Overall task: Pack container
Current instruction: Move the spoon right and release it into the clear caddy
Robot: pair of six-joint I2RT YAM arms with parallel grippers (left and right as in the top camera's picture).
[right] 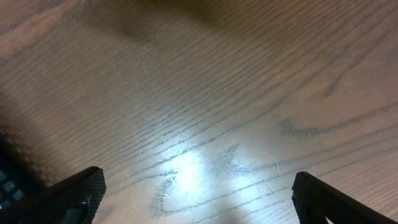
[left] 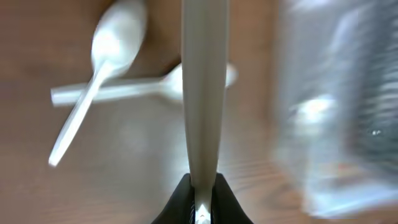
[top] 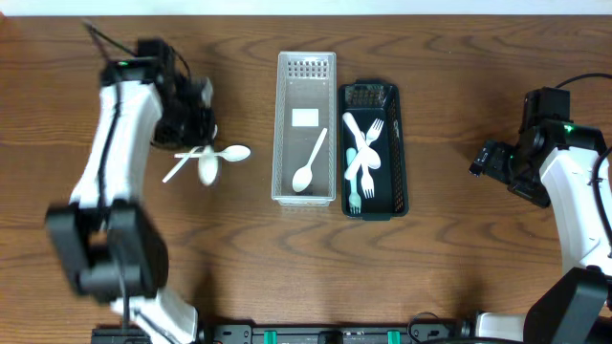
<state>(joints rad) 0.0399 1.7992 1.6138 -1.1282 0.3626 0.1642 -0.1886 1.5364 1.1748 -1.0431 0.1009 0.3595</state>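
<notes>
Left arm holds a spoon, with the clear tray to its right.

The clear tray (top: 283,124) lies right of the left gripper (left: 200,186), its long axis running away from the robot, and the black tray (top: 400,153) touches it. The left gripper is clamped on the held spoon (left: 202,93). The right gripper (right: 199,194) is spread and empty, farther off. Count: two loose spoons (left: 118,37), one tray spoon (top: 304,177), and overlapping forks (top: 368,153), roughly four.

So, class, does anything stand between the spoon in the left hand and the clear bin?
Nothing visible blocks it. The left hand grips the spoon. Toward the clear bin there is only one loose spoon, lying flat on the table, and the bin's top is open.
</notes>
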